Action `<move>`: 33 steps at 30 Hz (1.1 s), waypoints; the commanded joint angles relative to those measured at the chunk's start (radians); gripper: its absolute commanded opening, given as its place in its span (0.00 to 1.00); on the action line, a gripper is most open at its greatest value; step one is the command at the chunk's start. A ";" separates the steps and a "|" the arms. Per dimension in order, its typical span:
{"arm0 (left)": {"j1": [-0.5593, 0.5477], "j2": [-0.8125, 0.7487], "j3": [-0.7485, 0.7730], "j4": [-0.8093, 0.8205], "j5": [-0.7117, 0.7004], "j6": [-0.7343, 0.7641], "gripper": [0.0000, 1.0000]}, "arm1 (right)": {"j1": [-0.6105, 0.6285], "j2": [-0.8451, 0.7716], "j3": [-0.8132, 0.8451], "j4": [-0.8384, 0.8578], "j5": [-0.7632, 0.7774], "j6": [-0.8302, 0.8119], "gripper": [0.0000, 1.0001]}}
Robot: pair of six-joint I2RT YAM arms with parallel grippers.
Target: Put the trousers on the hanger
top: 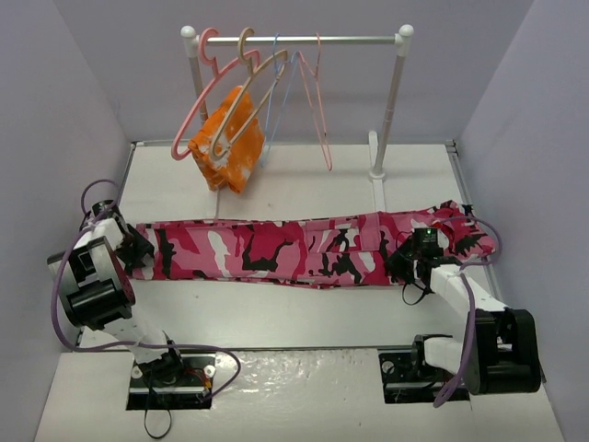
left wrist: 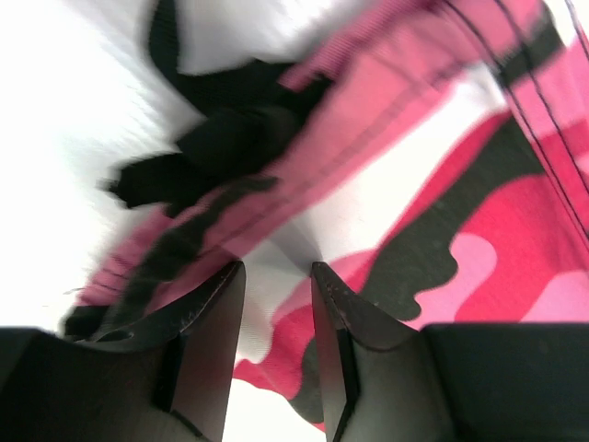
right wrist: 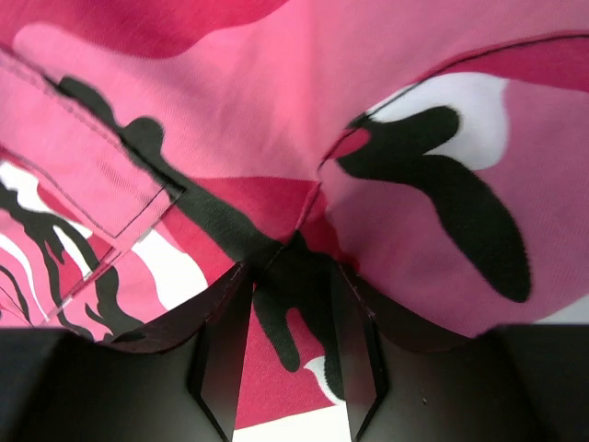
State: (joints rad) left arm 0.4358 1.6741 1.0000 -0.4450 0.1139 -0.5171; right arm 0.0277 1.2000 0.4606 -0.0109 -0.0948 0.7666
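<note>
Flat, trousers (top: 304, 249) lie left-right, waist end rightward

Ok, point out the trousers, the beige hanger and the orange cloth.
trousers (top: 304, 250), top view, middle of the legs.
beige hanger (top: 244, 37), top view, its hook at the rail.
orange cloth (top: 232, 138), top view, its middle.

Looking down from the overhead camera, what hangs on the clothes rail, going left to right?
Thick pink hanger → beige hanger → thin blue wire hanger → thin pink wire hanger. The orange-and-white cloth overlaps the first two, so I leave it out.
</note>
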 commanded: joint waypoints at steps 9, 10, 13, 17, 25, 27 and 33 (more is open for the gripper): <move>0.178 0.017 0.037 -0.040 -0.022 0.008 0.29 | -0.072 -0.144 0.136 -0.133 -0.073 -0.062 0.37; 0.171 -0.003 0.034 -0.030 0.001 0.009 0.29 | -0.072 -0.164 0.165 -0.133 -0.060 -0.063 0.37; 0.124 -0.092 0.019 0.006 0.049 0.009 0.29 | -0.093 -0.169 0.240 -0.127 -0.017 -0.078 0.36; 0.018 -0.177 0.009 0.048 0.076 0.002 0.30 | -0.171 -0.068 0.355 -0.091 0.021 -0.108 0.25; -0.016 -0.037 0.080 0.038 0.074 0.009 0.34 | -0.228 0.173 0.506 -0.002 0.330 -0.128 0.18; -0.015 0.025 0.092 0.038 0.063 0.022 0.34 | -0.239 0.235 0.496 0.055 0.400 -0.116 0.18; -0.012 0.159 0.100 0.057 0.050 0.040 0.33 | -0.288 0.398 0.467 0.194 0.403 -0.161 0.17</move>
State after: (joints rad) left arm 0.4209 1.7671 1.0995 -0.3950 0.1840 -0.4994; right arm -0.2339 1.5337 0.9242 0.0391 0.2113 0.6483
